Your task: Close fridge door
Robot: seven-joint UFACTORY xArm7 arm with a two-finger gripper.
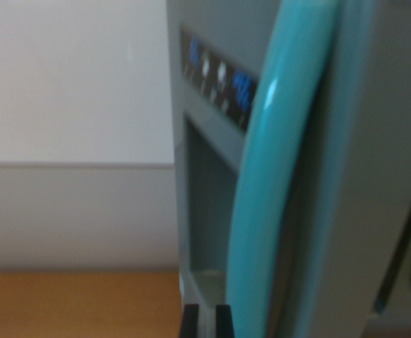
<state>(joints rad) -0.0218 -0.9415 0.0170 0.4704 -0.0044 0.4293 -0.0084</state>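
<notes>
1. The gripper point(205, 320) shows only as two dark fingertips at the bottom edge, close together with a narrow gap, pinching nothing.
2. The fridge door point(374, 176) with its teal handle point(276, 176) rises directly beyond, blurred.
3. The wooden table point(72, 303) lies lower left.

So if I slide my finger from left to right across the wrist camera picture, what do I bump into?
White wall → grey fridge front with the blue-lit panel and its recess → curved teal handle → grey fridge door.
</notes>
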